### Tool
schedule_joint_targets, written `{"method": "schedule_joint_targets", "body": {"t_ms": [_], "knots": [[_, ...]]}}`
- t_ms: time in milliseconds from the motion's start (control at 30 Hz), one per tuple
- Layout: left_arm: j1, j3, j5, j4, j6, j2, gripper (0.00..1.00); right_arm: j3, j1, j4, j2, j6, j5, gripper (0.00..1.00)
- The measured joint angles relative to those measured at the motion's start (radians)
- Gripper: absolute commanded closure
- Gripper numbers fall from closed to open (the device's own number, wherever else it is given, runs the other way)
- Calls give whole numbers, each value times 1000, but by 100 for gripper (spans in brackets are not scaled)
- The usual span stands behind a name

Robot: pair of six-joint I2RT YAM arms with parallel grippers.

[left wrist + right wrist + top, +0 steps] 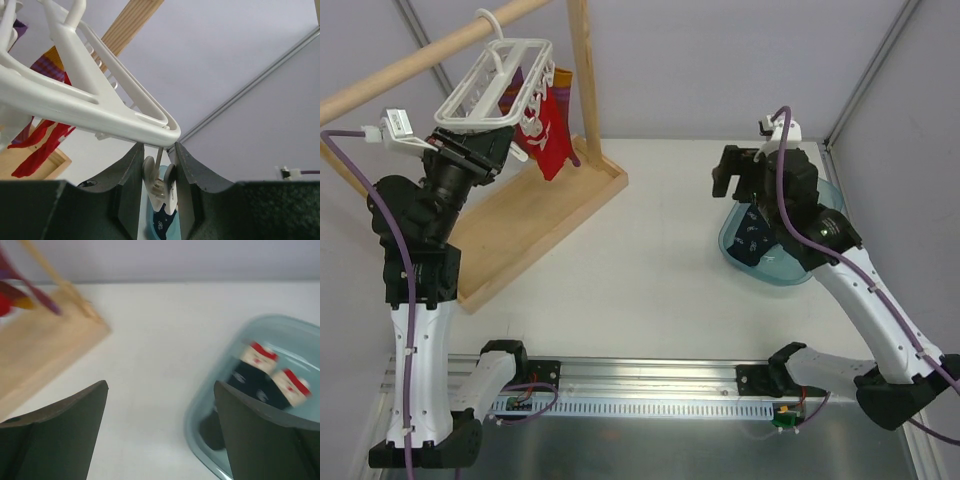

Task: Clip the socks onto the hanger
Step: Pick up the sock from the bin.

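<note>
Right gripper, released, is hovering near limp socks, best pinched at cuffs; left gripper is clasping a hanger clip.

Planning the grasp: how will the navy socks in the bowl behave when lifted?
The socks look like soft knit, so probably floppy and light. They lie together in the bowl, so one pinch may lift both.

I can read nothing in any view: no words, numbers or brand marks. The socks in the bowl show only white specks and red dabs on pale cuffs, too blurred for lettering. The red sock has a white motif, not legible.
</note>
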Motion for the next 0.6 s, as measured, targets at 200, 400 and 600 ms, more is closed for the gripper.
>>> {"method": "schedule_joint_targets", "body": {"t_ms": [200, 400, 600], "knots": [[0, 10, -44, -24, 2, -4, 99, -183, -228, -103, -8, 4, 164, 8], [0, 12, -61, -42, 9, -5, 99, -317, -421, -112, -29, 6, 122, 10], [0, 12, -63, -48, 19, -6, 99, -430, -592, -39, 7, 66, -4, 19]]}}
